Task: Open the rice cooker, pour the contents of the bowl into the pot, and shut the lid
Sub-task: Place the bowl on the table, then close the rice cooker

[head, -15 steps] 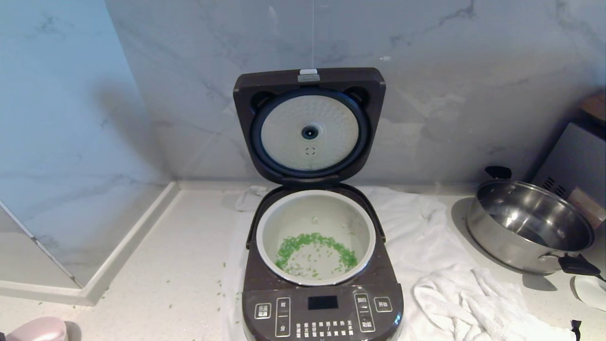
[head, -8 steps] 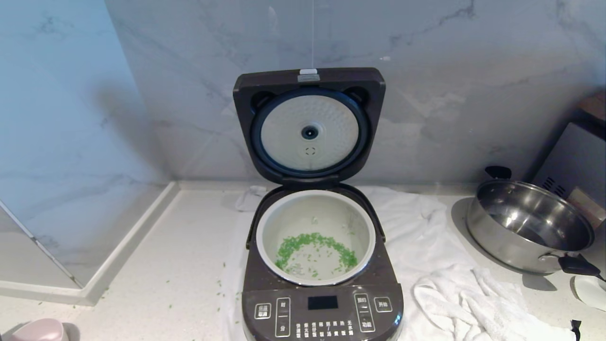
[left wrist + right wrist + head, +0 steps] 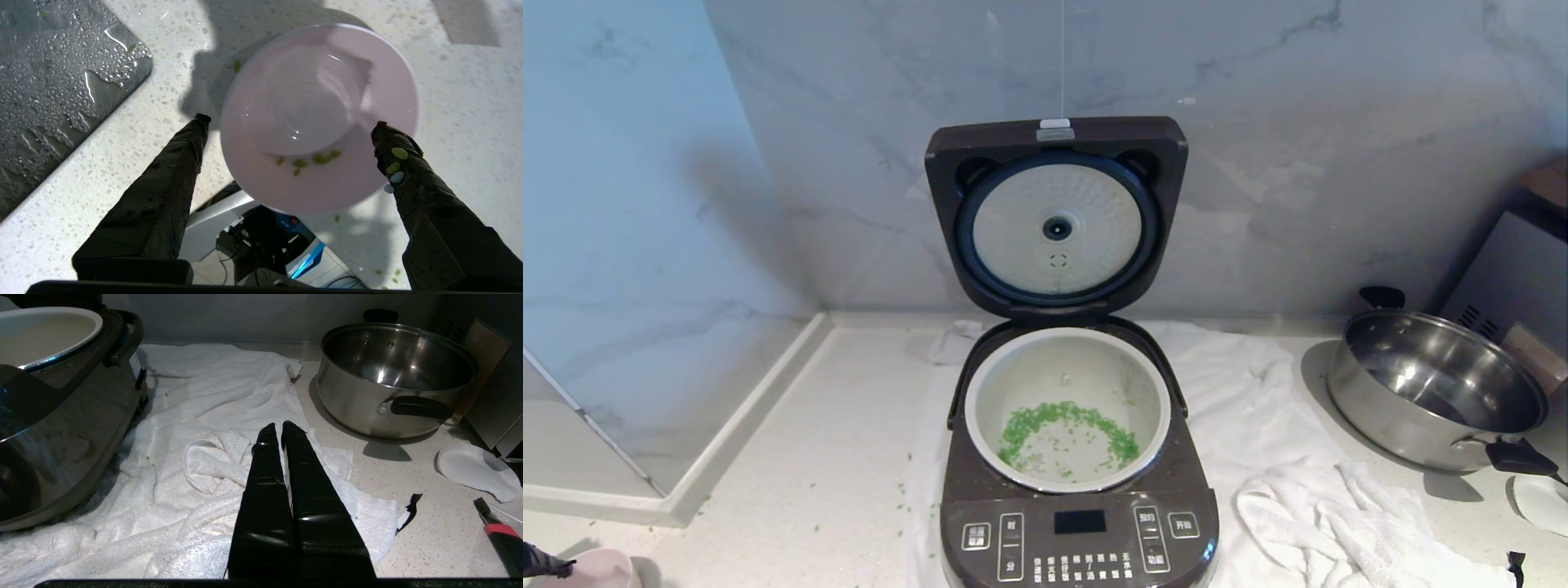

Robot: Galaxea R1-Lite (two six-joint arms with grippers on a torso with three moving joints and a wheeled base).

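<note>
The rice cooker (image 3: 1078, 531) stands in the middle of the counter with its lid (image 3: 1058, 212) raised upright against the wall. Green bits (image 3: 1045, 416) lie in a ring on the floor of the pot (image 3: 1045, 359). The pink bowl (image 3: 318, 106) stands upright near the counter's front edge, far left, with a few green bits stuck inside. My left gripper (image 3: 291, 121) hovers over it, open, one finger on each side of the bowl and neither pressing it. In the head view only the bowl's top (image 3: 592, 567) and one dark fingertip (image 3: 541, 560) show. My right gripper (image 3: 282, 428) is shut over a white towel.
A white towel (image 3: 1307, 506) lies under and right of the cooker. A steel pan (image 3: 1437, 392) with black handles stands at the right. A wet grey draining surface (image 3: 53, 81) lies beside the bowl. Green bits are scattered on the counter left of the cooker.
The pink bowl is still in the lower left corner of the head view, and a dark fingertip of my left gripper now shows beside it. Cooker and pan are unmoved.
</note>
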